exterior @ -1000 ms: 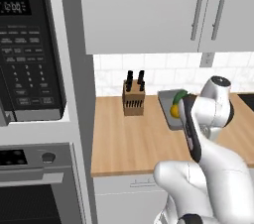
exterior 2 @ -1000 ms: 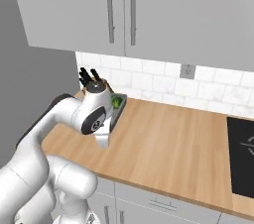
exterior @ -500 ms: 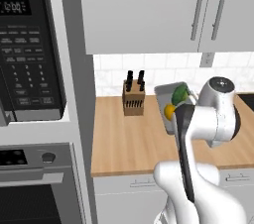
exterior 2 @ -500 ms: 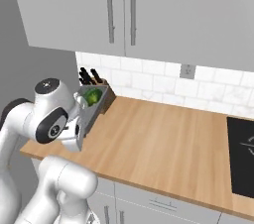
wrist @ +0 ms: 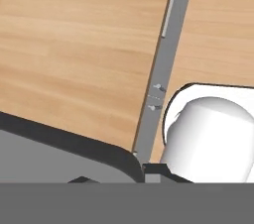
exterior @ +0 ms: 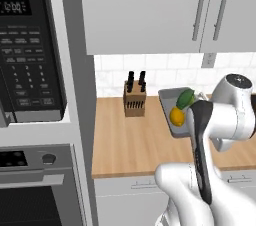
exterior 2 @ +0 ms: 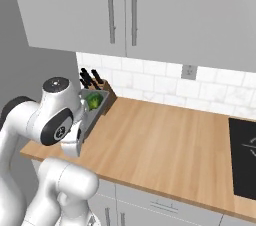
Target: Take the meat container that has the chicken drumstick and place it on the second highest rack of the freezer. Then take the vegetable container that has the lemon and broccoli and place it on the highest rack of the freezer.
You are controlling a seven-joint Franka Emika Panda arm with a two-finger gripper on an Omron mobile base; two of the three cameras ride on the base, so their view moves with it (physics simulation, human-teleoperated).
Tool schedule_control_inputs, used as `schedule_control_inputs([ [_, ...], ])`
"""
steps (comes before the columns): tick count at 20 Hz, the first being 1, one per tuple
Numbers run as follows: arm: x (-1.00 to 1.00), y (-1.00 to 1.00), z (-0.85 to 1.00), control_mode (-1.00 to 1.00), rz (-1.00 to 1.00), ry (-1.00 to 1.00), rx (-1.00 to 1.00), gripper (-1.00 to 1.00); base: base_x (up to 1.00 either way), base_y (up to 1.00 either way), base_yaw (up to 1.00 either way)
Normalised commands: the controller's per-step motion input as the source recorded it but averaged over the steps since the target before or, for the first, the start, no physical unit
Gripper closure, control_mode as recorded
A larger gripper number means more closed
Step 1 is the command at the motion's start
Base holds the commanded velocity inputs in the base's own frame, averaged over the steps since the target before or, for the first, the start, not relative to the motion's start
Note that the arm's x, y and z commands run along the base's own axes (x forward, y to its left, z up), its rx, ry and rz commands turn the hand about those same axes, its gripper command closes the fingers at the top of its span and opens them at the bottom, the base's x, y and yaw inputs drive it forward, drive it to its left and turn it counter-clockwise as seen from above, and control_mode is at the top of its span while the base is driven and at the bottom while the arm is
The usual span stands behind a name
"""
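Gripper is holding the gray vegetable container. Up above the wooden counter (exterior: 130, 140), the gray vegetable container (exterior: 172, 107) holds the lemon (exterior: 176, 116) and broccoli (exterior: 185, 98), near the knife block (exterior: 134, 100).

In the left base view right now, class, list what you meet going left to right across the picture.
Microwave → knife block → lemon in the grey vegetable container → the robot's white arm.
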Motion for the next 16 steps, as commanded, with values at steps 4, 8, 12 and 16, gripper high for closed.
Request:
schedule_control_inputs([
  [4, 0.0, 0.0, -0.02, -1.0, 0.0, 0.05, 0.01, 1.0, 0.0, 0.0, 0.0],
  [8, -0.11, 0.0, -0.01, -1.0, 0.0, 0.01, 0.01, 1.0, 0.0, 0.0, 0.0],
  [12, -0.13, 0.01, 0.0, 1.0, 0.0, 0.0, 0.0, 1.0, -0.62, 0.0, 0.0],
  [16, 0.0, 0.0, 0.0, 1.0, 0.0, 0.0, 0.0, 1.0, -0.93, 0.21, 0.0],
])
